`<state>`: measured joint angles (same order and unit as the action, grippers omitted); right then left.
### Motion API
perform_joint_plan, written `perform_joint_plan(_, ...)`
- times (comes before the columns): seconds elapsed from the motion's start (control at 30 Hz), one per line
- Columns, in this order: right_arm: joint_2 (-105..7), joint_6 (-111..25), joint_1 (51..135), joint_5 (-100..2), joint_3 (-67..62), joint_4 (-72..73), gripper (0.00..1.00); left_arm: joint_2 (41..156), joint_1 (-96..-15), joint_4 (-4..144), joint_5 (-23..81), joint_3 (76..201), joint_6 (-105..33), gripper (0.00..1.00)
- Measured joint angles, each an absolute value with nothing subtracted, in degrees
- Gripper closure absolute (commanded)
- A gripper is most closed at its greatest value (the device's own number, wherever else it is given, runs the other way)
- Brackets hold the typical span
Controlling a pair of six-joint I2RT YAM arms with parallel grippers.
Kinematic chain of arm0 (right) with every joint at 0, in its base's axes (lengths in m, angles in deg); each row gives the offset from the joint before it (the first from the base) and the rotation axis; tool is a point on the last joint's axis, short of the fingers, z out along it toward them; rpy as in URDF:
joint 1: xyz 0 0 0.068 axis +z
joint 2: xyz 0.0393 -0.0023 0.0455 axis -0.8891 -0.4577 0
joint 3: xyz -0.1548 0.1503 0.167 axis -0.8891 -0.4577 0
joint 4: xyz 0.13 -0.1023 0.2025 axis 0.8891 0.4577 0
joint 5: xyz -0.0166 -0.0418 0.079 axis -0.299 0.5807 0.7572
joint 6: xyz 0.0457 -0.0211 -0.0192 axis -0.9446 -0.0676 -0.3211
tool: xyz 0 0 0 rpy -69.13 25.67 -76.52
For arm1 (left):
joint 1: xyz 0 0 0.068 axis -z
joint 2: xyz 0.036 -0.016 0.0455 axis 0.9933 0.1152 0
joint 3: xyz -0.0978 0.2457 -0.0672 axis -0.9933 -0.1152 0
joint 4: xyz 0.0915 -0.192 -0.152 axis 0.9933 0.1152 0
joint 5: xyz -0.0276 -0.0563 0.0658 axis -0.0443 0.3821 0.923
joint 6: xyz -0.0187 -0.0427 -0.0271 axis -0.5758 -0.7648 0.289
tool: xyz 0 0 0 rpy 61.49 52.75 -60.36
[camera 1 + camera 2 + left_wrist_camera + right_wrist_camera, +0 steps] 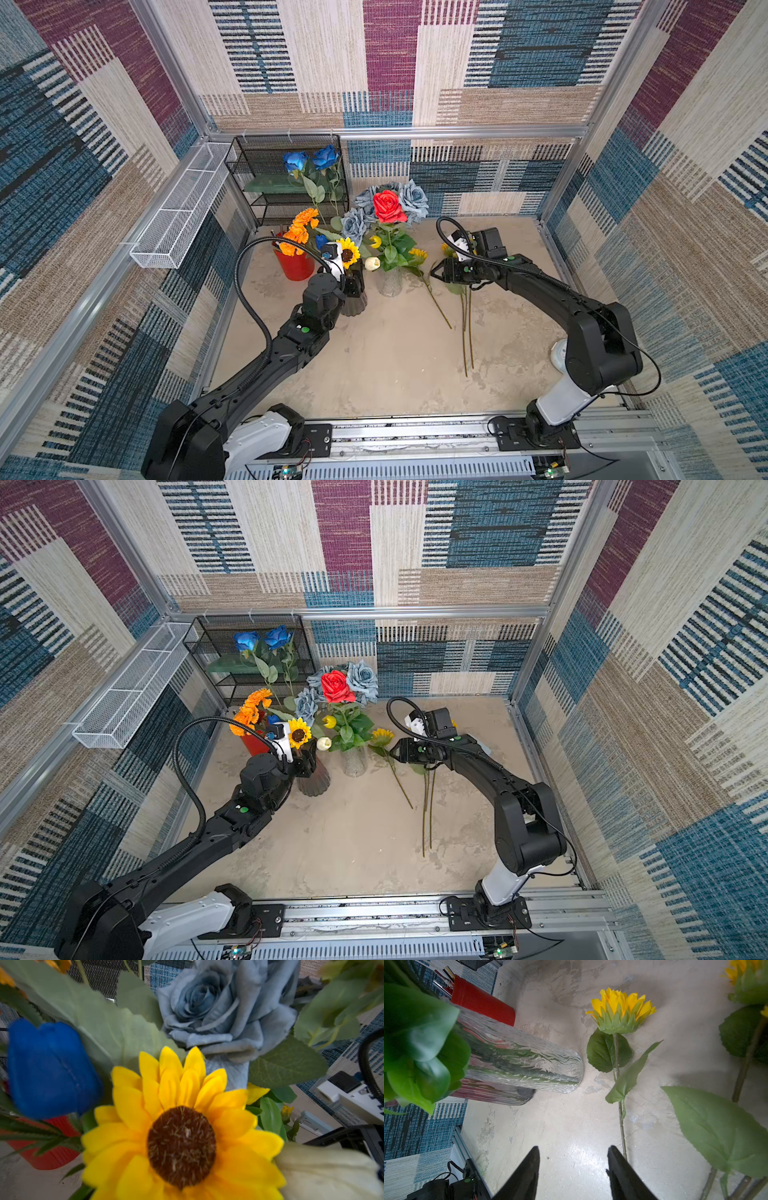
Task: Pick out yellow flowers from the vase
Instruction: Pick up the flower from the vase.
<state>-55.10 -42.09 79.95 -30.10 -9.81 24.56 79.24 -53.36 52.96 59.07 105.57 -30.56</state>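
Observation:
A sunflower [348,252] [299,732] stands in the dark ribbed vase [354,305]; it fills the left wrist view [180,1147] and hides the jaws. My left gripper [355,279] sits at that vase's mouth, just below the bloom; its state does not show. A yellow tulip [375,242] stands in the clear glass vase [390,282] [519,1059] with the red rose [388,206]. Another sunflower [417,253] [620,1012] lies on the table, with more stems [465,332] beside it. My right gripper [434,270] [574,1148] hovers open and empty over the table next to that stem.
A red pot [295,266] of orange flowers stands left of the dark vase. Behind are a black mesh shelf [286,178] with blue roses [311,160] and a white wire basket [183,212] on the left wall. A white tulip [372,263] and grey-blue roses [413,197] crowd the vases.

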Motion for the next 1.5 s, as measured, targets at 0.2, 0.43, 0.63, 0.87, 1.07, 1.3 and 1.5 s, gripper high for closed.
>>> perform_joint_plan(0.2,-55.1,-42.1,79.8,-30.1,-9.8,24.6,0.45,80.3,-53.4,50.1,60.5,106.5,-29.2,0.55)
perform_joint_plan(0.43,-55.1,-42.1,79.7,-29.7,-9.5,24.5,0.45,77.7,-53.4,50.2,60.5,106.6,-28.7,0.68)
perform_joint_plan(0.63,-55.1,-42.1,79.7,-29.4,-9.5,24.5,0.45,75.0,-53.3,51.3,60.4,106.8,-28.6,0.69)
perform_joint_plan(0.87,-55.1,-42.1,79.7,-29.2,-9.6,24.5,0.45,71.6,-53.3,53.0,59.9,109.2,-28.7,0.68)
perform_joint_plan(1.07,-55.0,-42.1,79.7,-29.1,-9.6,24.5,0.43,69.9,-53.3,57.3,58.3,113.2,-28.7,0.68)
perform_joint_plan(1.3,-54.1,-42.1,79.2,-29.1,-9.7,24.3,0.41,67.6,-53.3,63.6,55.5,119.4,-29.0,0.68)
perform_joint_plan(1.5,-51.9,-42.1,77.9,-29.0,-9.7,24.1,0.24,66.8,-53.3,71.7,52.4,127.2,-29.7,0.67)
